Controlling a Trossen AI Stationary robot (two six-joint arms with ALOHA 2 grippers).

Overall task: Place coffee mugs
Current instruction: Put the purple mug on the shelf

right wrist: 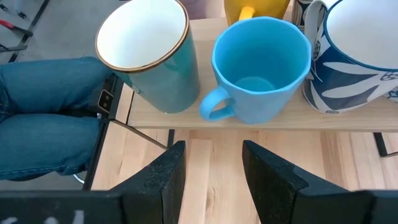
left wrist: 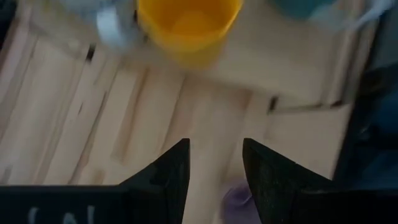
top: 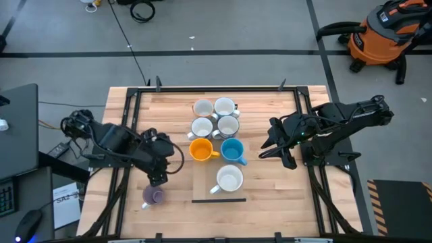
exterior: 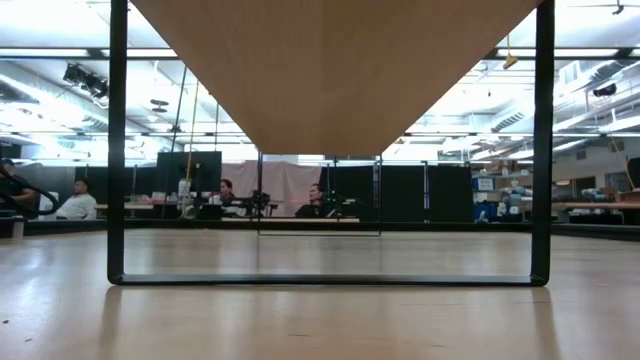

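Seven mugs sit clustered mid-desk [top: 169,108]: four white mugs [top: 214,116] in a tight square at the far side, yellow-orange mug [top: 200,150] and blue mug [top: 231,150] side by side just in front of them, one more white mug [top: 230,179] alone nearer the front edge. Purple mug [top: 154,196] stands well apart, at the front left of the desk.

Left hand [top: 157,179] hangs well above the purple mug, fingers [left wrist: 168,177] spread, nothing between them; left wrist view shows a sliver of purple between the fingers and the yellow-orange mug ahead.

Right hand [top: 264,145] is right of the blue mug, near but not touching, fingers [right wrist: 165,174] parted and empty, pointing at the blue mug, handle toward it.
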